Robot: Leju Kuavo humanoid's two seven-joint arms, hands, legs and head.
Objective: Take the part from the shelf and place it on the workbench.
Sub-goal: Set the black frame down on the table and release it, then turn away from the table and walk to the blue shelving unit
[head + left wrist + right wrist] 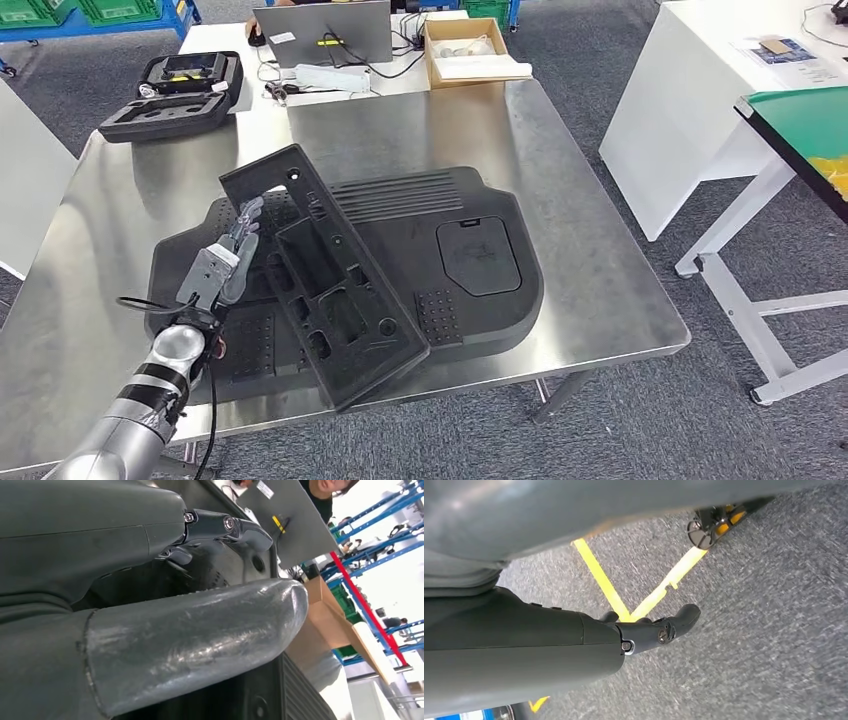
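You are looking down at a steel tabletop [560,130] with a large black moulded panel [470,250] lying flat across its middle. On top of that panel a narrower black part [330,280], full of rectangular recesses, is lying slantwise, its far end tilted up off the panel and its near end close to the tabletop's front edge.

Your left robot hand [228,255] is reaching in from below and is sitting against the left side of the part, fingers [245,222] stretched along its raised edge. In the left wrist view the thick grey thumb [200,635] is lying just beside the part's black surface [235,565] and a dark finger [225,527] is curving over its rim, so the robot hand is looking loosely closed round the edge; you cannot tell how firm that hold is.

Your right robot hand [574,645] is hanging over grey carpet floor [774,630] marked with yellow tape lines [599,580], its dark finger [669,627] slightly bent and nothing in it.

Behind the tabletop, a white desk [230,40] is carrying an open black foam-lined case [175,95], a grey laptop [325,32] and a cardboard box [470,50]. Another white table [700,90] is standing to the right, with a green-topped bench [810,125] beside it.
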